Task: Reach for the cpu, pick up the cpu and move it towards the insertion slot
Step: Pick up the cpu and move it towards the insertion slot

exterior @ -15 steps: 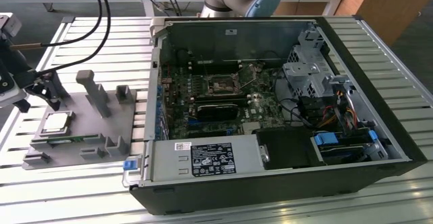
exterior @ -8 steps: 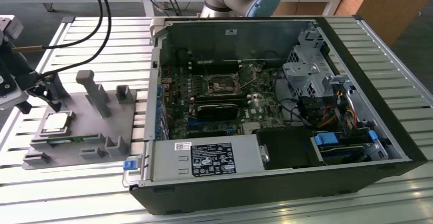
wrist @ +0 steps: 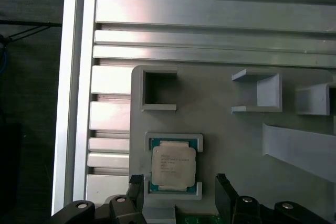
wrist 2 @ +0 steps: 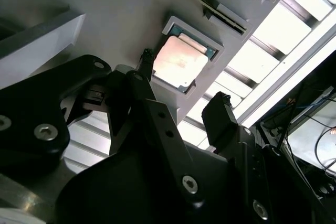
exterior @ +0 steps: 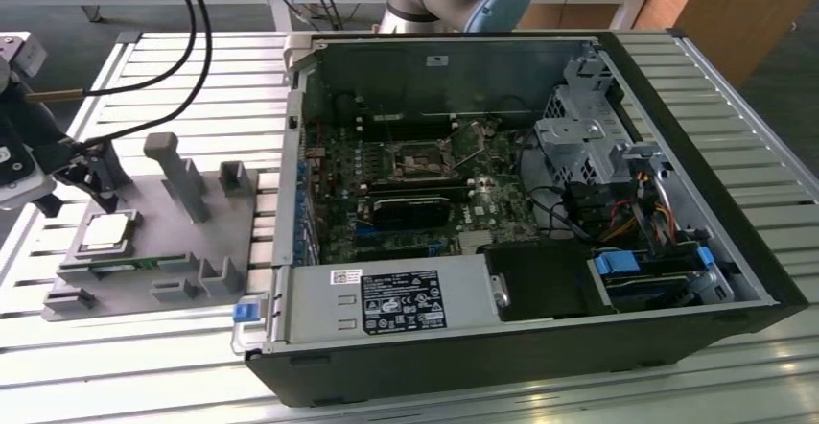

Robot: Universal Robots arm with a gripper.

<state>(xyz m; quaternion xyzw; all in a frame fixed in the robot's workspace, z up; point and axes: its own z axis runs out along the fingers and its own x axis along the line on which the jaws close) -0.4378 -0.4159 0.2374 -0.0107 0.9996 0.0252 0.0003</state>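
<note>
The cpu (exterior: 106,232) is a flat silvery square chip lying in a square recess of the grey plastic fixture (exterior: 205,247) at the exterior view's left. My gripper (exterior: 103,189) hangs just above and behind it. In both wrist views its black fingers stand open on either side of the cpu (wrist: 174,165) (wrist 2: 180,61), apart from it, with nothing held between them: gripper (wrist: 180,184) (wrist 2: 184,80). The insertion slot (exterior: 420,162) is a dark square in a silvery frame on the motherboard inside the open computer case.
The open computer case (exterior: 716,251) lies on the slatted aluminium table (exterior: 128,366), to the exterior view's right of the fixture. Upright grey posts (exterior: 173,170) rise from the fixture near the gripper. A thin green memory strip (exterior: 128,263) lies beside the cpu. Black cables (exterior: 192,40) hang overhead.
</note>
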